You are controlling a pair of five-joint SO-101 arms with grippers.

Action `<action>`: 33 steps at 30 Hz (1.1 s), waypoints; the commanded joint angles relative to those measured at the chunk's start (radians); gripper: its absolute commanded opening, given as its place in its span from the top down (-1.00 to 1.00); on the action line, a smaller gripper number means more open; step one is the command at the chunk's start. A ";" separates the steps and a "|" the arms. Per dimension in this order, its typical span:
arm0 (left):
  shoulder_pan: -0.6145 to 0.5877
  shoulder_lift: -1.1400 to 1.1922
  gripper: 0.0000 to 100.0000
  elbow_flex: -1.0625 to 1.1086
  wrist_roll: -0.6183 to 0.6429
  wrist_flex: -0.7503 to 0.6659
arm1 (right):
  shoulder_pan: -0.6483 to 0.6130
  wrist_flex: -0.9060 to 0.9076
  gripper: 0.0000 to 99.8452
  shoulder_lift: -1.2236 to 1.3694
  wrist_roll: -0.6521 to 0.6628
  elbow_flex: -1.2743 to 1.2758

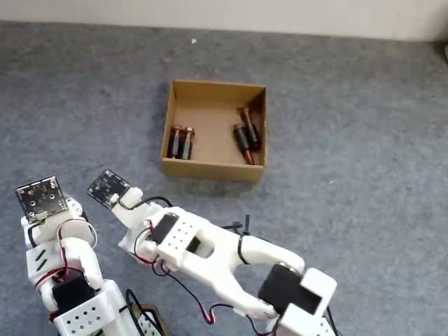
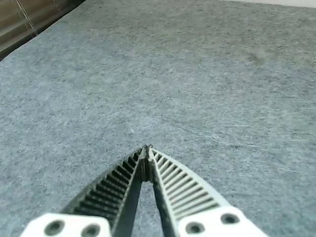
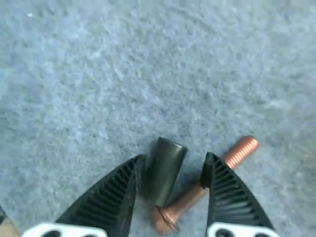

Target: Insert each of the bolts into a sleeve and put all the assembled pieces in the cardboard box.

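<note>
A black sleeve (image 3: pixel 164 170) lies on the grey carpet between the fingers of my open right gripper (image 3: pixel 175 157). A copper bolt (image 3: pixel 187 199) lies slanted beside the sleeve, its head near the sleeve's near end and its shaft passing under one fingertip (image 3: pixel 212 165). My left gripper (image 2: pixel 147 148) is shut on nothing, over bare carpet. In the high view the cardboard box (image 1: pixel 213 170) holds two assembled pieces (image 1: pixel 180 142) at its left wall and more (image 1: pixel 246 134) at its right side. The right arm (image 1: pixel 189 241) stretches leftward in front of the box, beside the left arm (image 1: pixel 59 245).
Grey carpet (image 1: pixel 350 140) covers the whole work surface, with open floor to the right of the box and behind it. The two grippers stand close together at the front left. A pale wall edge runs along the far side.
</note>
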 commanded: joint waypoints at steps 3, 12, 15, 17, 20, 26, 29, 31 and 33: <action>-0.010 -0.007 0.99 -0.021 0.012 -0.023 | -0.007 -0.012 0.81 0.022 -0.005 -0.024; -0.005 -0.007 0.99 -0.018 0.012 -0.023 | 0.033 0.036 0.99 0.008 0.075 -0.019; -0.005 -0.007 0.99 -0.018 0.012 -0.023 | 0.062 0.081 0.99 -0.058 0.081 -0.015; -0.005 -0.007 0.99 -0.016 0.012 -0.023 | 0.084 0.105 0.99 -0.128 0.081 -0.005; -0.005 -0.007 0.99 -0.016 0.012 -0.023 | 0.124 0.125 0.99 -0.228 0.081 0.054; -0.004 -0.007 0.99 -0.016 0.012 -0.023 | 0.119 0.125 0.99 -0.278 0.080 0.156; -0.004 -0.007 0.99 -0.016 0.012 -0.023 | 0.070 0.125 0.99 -0.288 0.078 0.162; -0.004 -0.007 0.99 -0.015 0.012 -0.023 | 0.048 0.125 0.99 -0.288 0.049 0.162; -0.004 -0.007 0.99 -0.015 0.012 -0.023 | 0.042 0.124 0.99 -0.288 0.012 0.160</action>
